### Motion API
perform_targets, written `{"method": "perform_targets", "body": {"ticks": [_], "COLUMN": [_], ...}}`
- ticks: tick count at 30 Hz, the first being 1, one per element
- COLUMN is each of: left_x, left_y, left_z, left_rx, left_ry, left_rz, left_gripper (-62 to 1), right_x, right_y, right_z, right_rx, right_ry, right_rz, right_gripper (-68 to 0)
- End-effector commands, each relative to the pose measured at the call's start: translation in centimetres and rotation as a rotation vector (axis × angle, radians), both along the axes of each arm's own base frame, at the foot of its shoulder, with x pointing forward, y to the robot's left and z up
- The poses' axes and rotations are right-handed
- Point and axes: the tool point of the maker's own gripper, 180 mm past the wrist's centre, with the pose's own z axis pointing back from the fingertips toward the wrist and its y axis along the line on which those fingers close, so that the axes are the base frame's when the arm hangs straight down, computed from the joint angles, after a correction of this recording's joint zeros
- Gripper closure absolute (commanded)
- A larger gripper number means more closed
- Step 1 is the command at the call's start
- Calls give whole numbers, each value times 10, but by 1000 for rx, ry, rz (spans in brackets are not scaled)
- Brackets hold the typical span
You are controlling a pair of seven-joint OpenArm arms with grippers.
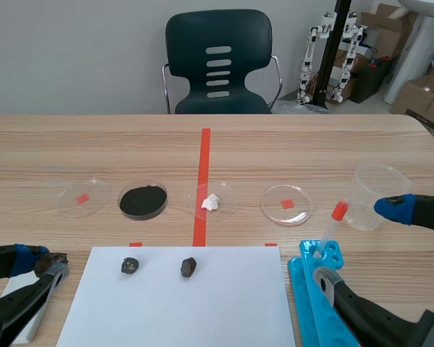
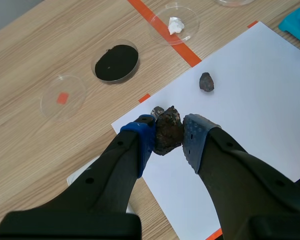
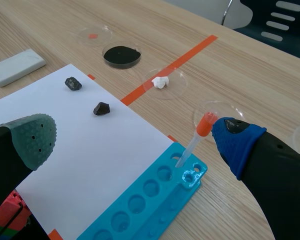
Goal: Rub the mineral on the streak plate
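Note:
My left gripper (image 1: 45, 263) hovers low at the near left of the table, shut on a dark rough mineral (image 2: 167, 131) pinched between its blue pads. The white streak plate (image 3: 17, 66) lies on the wood just left of the white paper sheet (image 1: 181, 303); in the scene view the left arm hides most of it. Two more dark minerals (image 1: 129, 265) (image 1: 189, 267) rest on the paper's far edge. My right gripper (image 3: 135, 142) stands open with nothing in it above the near right, over the paper's edge and the blue rack.
A row of petri dishes crosses mid-table: an empty one (image 1: 82, 198), one with black powder (image 1: 142, 200), one with a white lump (image 1: 213, 202), another empty one (image 1: 287, 204). A clear cup (image 1: 380, 195) and a blue rack (image 1: 315, 289) holding an orange-capped dropper (image 1: 333, 220) stand at the right.

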Motion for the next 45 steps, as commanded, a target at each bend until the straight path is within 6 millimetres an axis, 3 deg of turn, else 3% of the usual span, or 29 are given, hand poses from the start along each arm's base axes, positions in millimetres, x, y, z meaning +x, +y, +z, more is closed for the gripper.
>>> {"method": "perform_targets", "body": {"ticks": [1,17,25,30,38,45], "left_x": [3,1,14,32,43,57], "left_y": [-5,-1,21,45,83,112], "left_z": [9,2,-35,-42,-82,-94], "left_rx": [-22,-1,-45,-24,1,41], "left_ry": [-31,10,338,409,621,696], "left_rz": [-3,13,263,442,587,678], "left_gripper": [-90,-90,-90,-90,-90,-90], "right_x": [4,4,4,4,4,4], "right_y": [3,3,3,3,3,3], "right_z": [10,10,10,10,10,10], "right_rx": [27,27,27,27,27,27], "right_ry": [-32,-32,-32,-32,-32,-32], "right_rz": [1,1,1,1,1,1], "right_gripper": [-679,-679,-679,-679,-679,-679]}}
